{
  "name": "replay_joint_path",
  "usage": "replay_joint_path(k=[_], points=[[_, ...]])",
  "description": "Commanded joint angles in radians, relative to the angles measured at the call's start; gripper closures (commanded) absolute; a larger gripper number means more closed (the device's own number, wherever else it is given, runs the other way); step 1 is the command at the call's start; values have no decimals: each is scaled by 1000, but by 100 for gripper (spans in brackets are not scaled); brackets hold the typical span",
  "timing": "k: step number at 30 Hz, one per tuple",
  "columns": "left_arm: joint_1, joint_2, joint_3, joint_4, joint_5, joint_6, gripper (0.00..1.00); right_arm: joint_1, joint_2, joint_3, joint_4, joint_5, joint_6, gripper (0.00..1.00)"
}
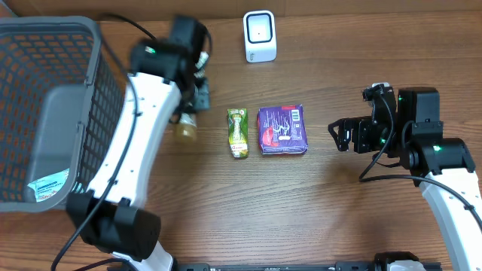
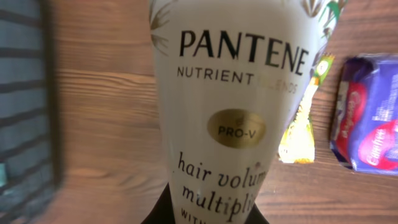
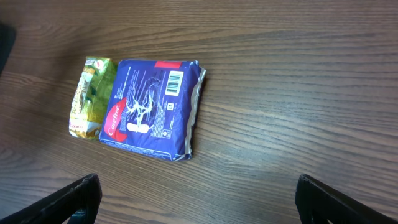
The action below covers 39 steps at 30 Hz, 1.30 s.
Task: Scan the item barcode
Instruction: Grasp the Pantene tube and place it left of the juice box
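**Wood bench: bottle gripped, scanner still apart**

Brown wood bench (image 1: 331,203), mostly bare on the near side. The left jaws are pinched on the Pantene bottle (image 2: 230,106), which is held left of the green pouch (image 1: 238,132) with its front label facing the wrist camera; no barcode is visible. The right jaws are spread wide and empty, right of the purple pack (image 1: 282,129).

Risks: the smooth bottle could twist or slip in the grip, and the barcode may end up facing away from the white scanner (image 1: 260,35). A rightward swing would pass over the pouch. The basket (image 1: 94,45) wall crowds the left side. The open lane is the far bench toward the scanner.
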Motion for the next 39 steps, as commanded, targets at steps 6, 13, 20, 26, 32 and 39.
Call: replay_joint_path(k=[6, 13, 20, 26, 32, 39], points=[[-37, 16, -404, 381, 106, -87, 96, 1, -3, 22, 3, 3, 0, 0], [-38, 71, -552, 560, 108, -105, 94, 1, -3, 22, 3, 2, 0, 0], [-37, 74, -531, 577, 114, -94, 67, 1, -3, 22, 3, 2, -1, 0], [-35, 31, -359, 464, 108, -41, 34, 1, -3, 22, 3, 2, -1, 0], [-29, -46, -64, 272, 25, -25, 36, 1, -3, 22, 3, 2, -1, 0], [68, -235, 109, 110, -95, -54, 33, 1, -3, 22, 3, 2, -1, 0]])
